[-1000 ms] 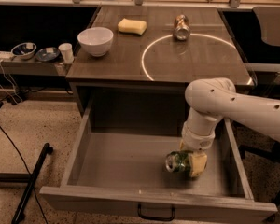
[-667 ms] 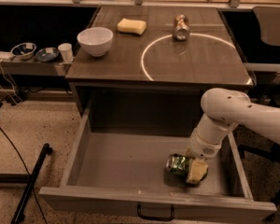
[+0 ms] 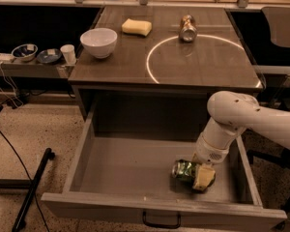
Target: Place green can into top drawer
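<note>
The top drawer (image 3: 111, 170) is pulled wide open below the table; its front panel carries a small black handle (image 3: 161, 221). The green can (image 3: 183, 169) lies on its side on the drawer floor at the front right. My gripper (image 3: 197, 175) reaches down into the drawer from the right and is opening at the can's right end. A pale finger (image 3: 204, 178) shows in front of the can. The white arm (image 3: 237, 120) comes in over the drawer's right wall.
On the table top (image 3: 193, 62) stand a white bowl (image 3: 98, 42), a yellow sponge (image 3: 137, 27) and a brownish-copper can (image 3: 187, 28) lying near a white circle. A side shelf (image 3: 29, 64) at the left holds small dishes and a cup. A black pole (image 3: 31, 187) lies on the floor.
My gripper has turned a little and begun to open in the drawer. The green can is still in the drawer at the front right.
</note>
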You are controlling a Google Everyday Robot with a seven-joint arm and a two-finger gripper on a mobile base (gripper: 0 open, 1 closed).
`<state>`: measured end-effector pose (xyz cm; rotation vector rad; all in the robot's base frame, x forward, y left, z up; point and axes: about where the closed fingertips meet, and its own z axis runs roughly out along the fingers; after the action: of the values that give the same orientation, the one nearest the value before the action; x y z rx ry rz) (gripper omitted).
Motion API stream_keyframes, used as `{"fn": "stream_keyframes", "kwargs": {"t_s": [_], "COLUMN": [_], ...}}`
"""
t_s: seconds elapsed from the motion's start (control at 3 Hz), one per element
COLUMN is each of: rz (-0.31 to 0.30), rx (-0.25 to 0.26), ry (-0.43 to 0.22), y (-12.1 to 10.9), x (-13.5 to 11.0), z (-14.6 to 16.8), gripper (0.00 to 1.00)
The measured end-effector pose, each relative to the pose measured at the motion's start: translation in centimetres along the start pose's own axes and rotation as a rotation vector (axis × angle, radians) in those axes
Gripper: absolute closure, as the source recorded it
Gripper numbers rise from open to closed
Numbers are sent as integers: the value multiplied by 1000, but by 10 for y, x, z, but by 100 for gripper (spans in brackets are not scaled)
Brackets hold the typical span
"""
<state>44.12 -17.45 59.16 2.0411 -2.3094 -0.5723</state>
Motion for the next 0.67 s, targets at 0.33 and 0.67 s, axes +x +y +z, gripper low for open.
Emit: {"fn": "stream_keyframes", "kwargs": {"t_s": [0.33, 0.67], "rz": [0, 0], "rx": [0, 0], "ry": [0, 0], "y": [0, 0], "x": [0, 0], "z": [0, 0], "gripper": [28, 4]}}
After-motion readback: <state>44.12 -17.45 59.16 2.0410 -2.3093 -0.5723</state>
